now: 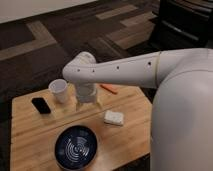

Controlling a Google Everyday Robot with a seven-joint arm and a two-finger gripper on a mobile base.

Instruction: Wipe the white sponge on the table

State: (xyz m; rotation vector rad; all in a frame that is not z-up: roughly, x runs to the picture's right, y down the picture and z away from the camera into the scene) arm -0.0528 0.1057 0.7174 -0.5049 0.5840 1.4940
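The white sponge (113,118) lies flat on the light-brown wooden table (35,132), right of the middle. My white arm reaches in from the right across the table. My gripper (88,104) hangs below the wrist, well above the tabletop, a short way left of the sponge and behind the dark bowl. It does not touch the sponge.
A dark blue bowl (76,147) sits at the table's front. A white paper cup (59,90) stands at the back left, a black phone (41,105) lies left of it. An orange object (109,89) lies at the back edge. Dark carpet surrounds the table.
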